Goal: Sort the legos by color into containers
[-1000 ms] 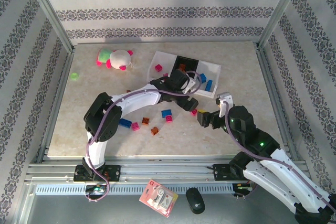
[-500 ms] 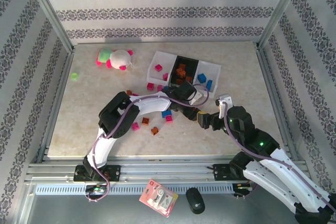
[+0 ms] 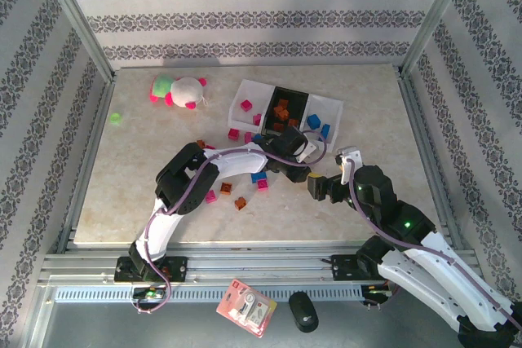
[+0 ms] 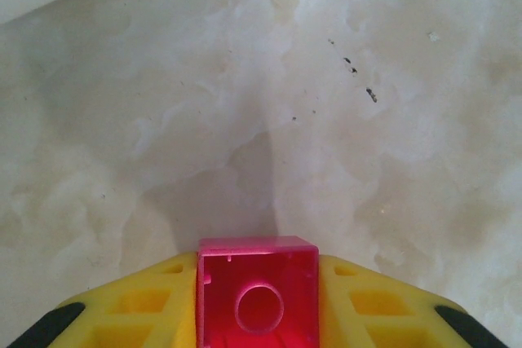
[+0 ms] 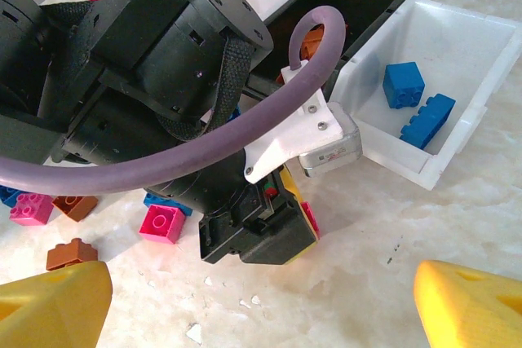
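Pink lego [image 4: 257, 303], lower part cut off at frame edge, pinched in left pincer [image 4: 258, 319]; right pincer [image 5: 261, 295] spread wide.

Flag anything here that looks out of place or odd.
Two things don't belong among the bricks: a pink-white plush toy far left on the table and a small green piece by its left edge. White crumbs lie near the left gripper, which grips a pink brick.
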### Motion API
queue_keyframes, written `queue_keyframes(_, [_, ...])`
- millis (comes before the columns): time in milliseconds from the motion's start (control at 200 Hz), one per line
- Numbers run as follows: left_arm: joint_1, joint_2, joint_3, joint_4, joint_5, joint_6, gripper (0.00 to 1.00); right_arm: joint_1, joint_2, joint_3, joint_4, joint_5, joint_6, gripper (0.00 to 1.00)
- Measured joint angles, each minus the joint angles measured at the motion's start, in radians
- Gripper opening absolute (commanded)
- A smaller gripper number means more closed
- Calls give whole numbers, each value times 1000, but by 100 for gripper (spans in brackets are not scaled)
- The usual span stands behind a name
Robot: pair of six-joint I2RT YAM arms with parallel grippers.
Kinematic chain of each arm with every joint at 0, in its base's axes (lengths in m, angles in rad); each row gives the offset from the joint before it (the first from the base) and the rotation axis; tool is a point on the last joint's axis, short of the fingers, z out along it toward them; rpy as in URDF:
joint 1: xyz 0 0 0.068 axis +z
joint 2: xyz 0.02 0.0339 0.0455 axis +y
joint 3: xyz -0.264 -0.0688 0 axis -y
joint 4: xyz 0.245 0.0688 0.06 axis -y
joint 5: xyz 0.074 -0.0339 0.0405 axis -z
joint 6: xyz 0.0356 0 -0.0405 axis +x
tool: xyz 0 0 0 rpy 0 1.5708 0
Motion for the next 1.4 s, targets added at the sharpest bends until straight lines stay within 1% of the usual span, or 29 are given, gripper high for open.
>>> queue_keyframes(155, [0, -34, -31, 3, -27, -4, 30, 0, 0, 0, 0, 0, 2, 95])
queue_keyframes(315, [1, -169, -111, 6, -89, -12, 30, 0, 18, 1, 4, -13, 2, 95])
queue_keyframes(445, [10, -285, -143, 13, -147, -11, 30, 1, 78, 2, 32, -37, -6, 95])
queue_keyframes(525, [31, -334, -145, 14, -171, -10, 30, 3, 129, 9, 63, -47, -10, 95])
queue_keyframes(620, [87, -360, -145, 14, -189, 1, 30, 15, 190, 23, 108, -57, -24, 95])
queue_keyframes(794, [219, -343, -136, 11, -214, 16, 30, 21, 266, 48, 180, -78, -32, 95])
queue_keyframes(914, [293, -292, -77, 6, -217, 28, 30, 21, 292, 51, 217, -83, -32, 95])
queue_keyframes(1069, [350, -179, 43, 5, -206, 38, 31, 21, 313, 52, 237, -84, -32, 95])
queue_keyframes(1219, [378, -70, 138, -3, -204, 46, 32, 21, 319, 53, 242, -83, -32, 96])
queue_keyframes(1279, [388, -34, 169, -10, -202, 47, 36, 23, 322, 53, 245, -83, -32, 95])
queue_keyframes(1404, [401, -8, 190, -15, -190, 59, 56, 23, 325, 54, 246, -82, -32, 96])
